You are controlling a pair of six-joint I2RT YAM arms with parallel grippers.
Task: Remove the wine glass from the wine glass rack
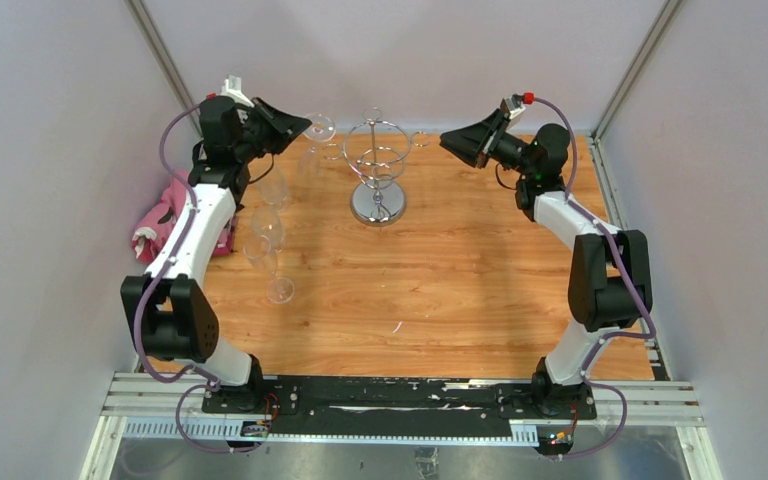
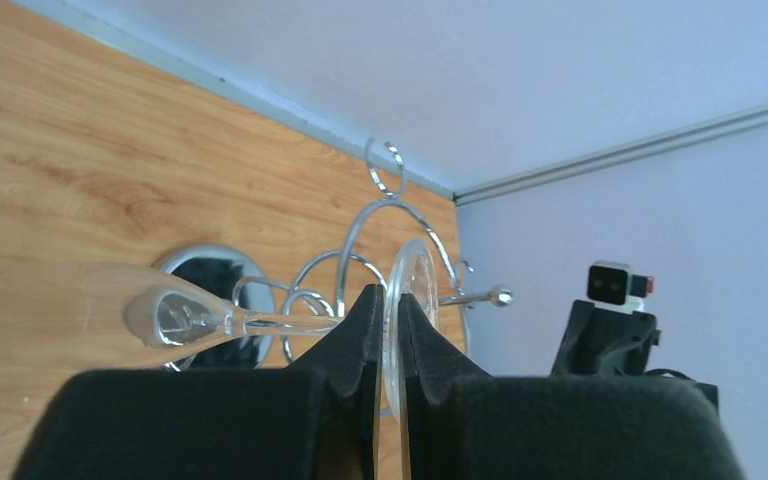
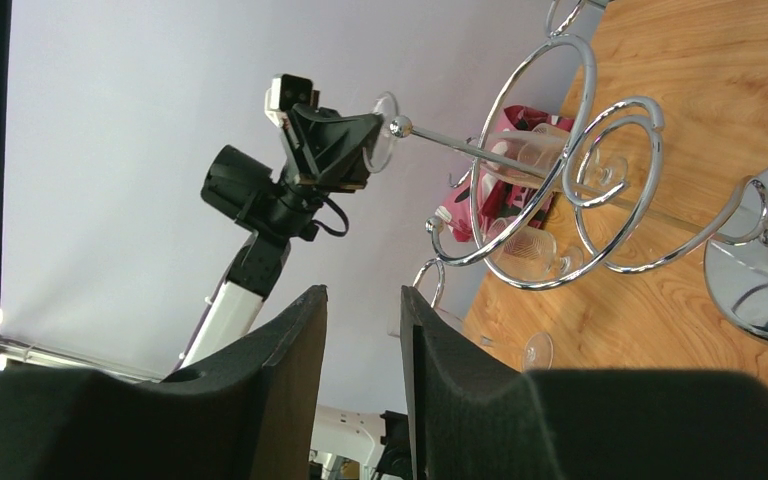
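Item: wine glass [image 2: 160, 315], foot pinched edge-on in my left end effector [image 2: 385, 300] at the rack's [image 1: 377, 203] left side, for sliding clear; right end effector [image 3: 362, 295] part-spread, empty.

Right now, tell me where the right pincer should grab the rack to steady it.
Probably the big wire hoop of the rack, from its right side: the open right pincer faces it, the wire is thin, and the glass held by the left pincer is on the far side.
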